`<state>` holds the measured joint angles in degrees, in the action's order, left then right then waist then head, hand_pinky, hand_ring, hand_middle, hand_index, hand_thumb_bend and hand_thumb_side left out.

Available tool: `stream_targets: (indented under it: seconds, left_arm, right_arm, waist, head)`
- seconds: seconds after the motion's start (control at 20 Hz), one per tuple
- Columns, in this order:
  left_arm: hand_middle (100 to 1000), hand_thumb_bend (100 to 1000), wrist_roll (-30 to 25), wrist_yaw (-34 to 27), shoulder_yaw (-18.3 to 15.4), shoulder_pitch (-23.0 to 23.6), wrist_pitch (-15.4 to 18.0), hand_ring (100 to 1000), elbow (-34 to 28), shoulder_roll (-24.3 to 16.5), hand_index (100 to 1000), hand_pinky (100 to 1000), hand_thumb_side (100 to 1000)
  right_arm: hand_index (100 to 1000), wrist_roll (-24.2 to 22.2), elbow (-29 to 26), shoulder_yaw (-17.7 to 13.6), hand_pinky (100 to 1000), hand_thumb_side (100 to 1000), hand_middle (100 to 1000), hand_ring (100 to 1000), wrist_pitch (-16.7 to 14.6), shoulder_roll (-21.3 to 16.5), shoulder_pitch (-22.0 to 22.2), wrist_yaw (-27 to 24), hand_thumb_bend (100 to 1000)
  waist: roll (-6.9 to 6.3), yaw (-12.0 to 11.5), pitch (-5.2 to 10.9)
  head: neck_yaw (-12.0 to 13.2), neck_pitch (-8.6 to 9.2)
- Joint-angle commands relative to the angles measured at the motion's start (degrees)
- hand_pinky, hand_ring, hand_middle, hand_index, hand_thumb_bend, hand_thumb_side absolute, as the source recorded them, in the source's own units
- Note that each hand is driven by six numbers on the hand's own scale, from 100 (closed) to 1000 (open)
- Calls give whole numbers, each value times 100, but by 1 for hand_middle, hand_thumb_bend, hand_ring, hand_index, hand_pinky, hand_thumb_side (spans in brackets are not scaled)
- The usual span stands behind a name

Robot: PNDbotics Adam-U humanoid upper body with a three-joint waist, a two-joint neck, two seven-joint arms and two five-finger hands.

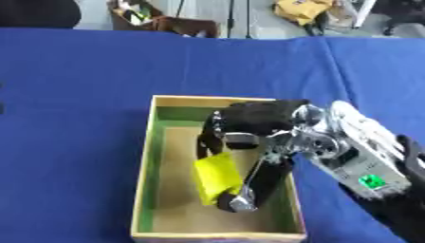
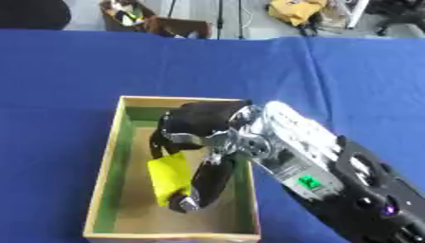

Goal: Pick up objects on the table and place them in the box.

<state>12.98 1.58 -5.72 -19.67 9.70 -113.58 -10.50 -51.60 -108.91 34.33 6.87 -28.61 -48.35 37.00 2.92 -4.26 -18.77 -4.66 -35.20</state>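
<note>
The robot's right hand (image 1: 249, 124), black with silver joints, reaches in from the lower right of the frame and sits over the middle of the box, its fingers and thumb curled down around a yellow object (image 1: 217, 177) that looks like a block. One finger runs down the object's left side near the upper part, and the thumb (image 1: 259, 182) stretches along its right side, its silver tip lying at the object's lower edge. The yellow object is thus pinched in the hand, tilted slightly, inside the box at centre frame; whether its lower edge touches the box floor cannot be told.

Behind the hand, the silver wrist and forearm (image 2: 291, 142), carrying a small green mark, slants off toward the lower right corner, where it turns into a black arm casing.

The box (image 1: 148, 156) is a shallow rectangular open-topped wooden tray with a pale rim, green inner walls and a brown floor. It stands in the lower middle of the frame, its near edge close to the bottom border.

Around the box lies a deep blue tablecloth (image 1: 75, 95) that fills most of the picture. Along the top edge, beyond the table, there is blurred clutter, including something yellow at the upper right.
</note>
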Motion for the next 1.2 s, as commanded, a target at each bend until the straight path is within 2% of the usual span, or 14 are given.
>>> stream_targets:
  seconds: [0.05,0.1,0.15,0.25,0.35,0.55,0.6,0.7,0.75,0.8,0.85,0.9,1.0,1.2]
  left_arm:
    - [443,100,-34,-8,-18,-45,6,435,-101,-27,628,227,670]
    - [443,100,-39,-10,-16,-43,4,435,-101,-23,628,227,670]
    - [443,100,-44,-13,-14,-41,3,435,-101,-21,628,226,669]
    - [443,100,-52,-16,-13,-36,3,435,-101,-18,628,226,669]
    - [443,100,-58,-18,-13,-30,3,436,-101,-15,628,226,669]
    - [443,100,-71,-17,-12,-17,3,436,-101,-5,628,226,669]
    - [443,100,-73,-16,-13,-12,3,436,-101,-2,628,226,668]
    - [444,100,-74,-19,-16,-2,4,436,-101,0,628,226,668]
    - [444,100,-74,-20,-17,3,4,436,-101,1,628,226,668]
    - [444,100,-76,-21,-17,8,4,436,-101,1,628,226,668]
    - [444,100,-78,-23,-16,12,4,436,-101,2,628,226,668]
    - [444,100,-81,-25,-15,15,3,436,-101,3,628,226,668]
    - [443,100,-90,-27,-10,18,3,435,-101,4,628,225,669]
    - [444,100,-116,-25,-1,18,-1,435,-101,8,628,225,670]
  right_arm:
    - [921,-35,126,16,760,445,798,852,-339,-73,-55,35,732]
    - [934,-36,186,16,772,438,815,867,-412,-71,-60,120,789]
    - [949,-36,245,8,787,383,835,883,-465,-70,-65,233,880]
    - [960,-36,333,-37,799,331,855,895,-519,-62,-73,474,950]
    - [967,-36,332,-127,807,372,871,904,-550,-55,-80,636,995]
    - [951,-36,104,-416,795,370,855,889,-551,-66,-105,698,969]
    - [945,-36,-15,-543,790,424,847,883,-504,-77,-122,654,933]
    - [927,-36,-338,-857,775,592,823,864,-353,-115,-173,498,860]
    - [908,6,-455,-1052,751,772,793,841,-271,-135,-219,383,745]
    - [902,175,-513,-1269,735,836,778,825,-193,-158,-278,260,695]
    - [883,435,-541,-1461,691,950,743,787,-101,-196,-321,162,622]
    - [873,804,-555,-1664,670,969,727,772,39,-245,-354,96,591]
    - [826,1644,-565,-1964,604,958,674,725,375,-385,-364,-29,507]
    - [788,3143,-568,-2291,525,913,624,668,923,-761,-178,-514,463]
  waist:
    - [-39,1,105]
    - [-41,2,106]
    - [-44,4,108]
    - [-54,9,112]
    - [-66,19,114]
    - [-93,46,119]
    - [-101,56,122]
    - [-117,78,129]
    - [-125,91,135]
    - [-133,106,141]
    - [-140,121,146]
    - [-146,138,151]
    - [-153,167,155]
    - [-170,211,135]
  head:
    - [-13,-15]
    - [-10,-9]
    - [-9,-3]
    - [-9,3]
    - [-11,12]
    - [-8,37]
    - [-8,44]
    - [-9,50]
    - [-7,50]
    - [0,51]
    - [8,53]
    - [17,55]
    - [32,66]
    - [67,92]
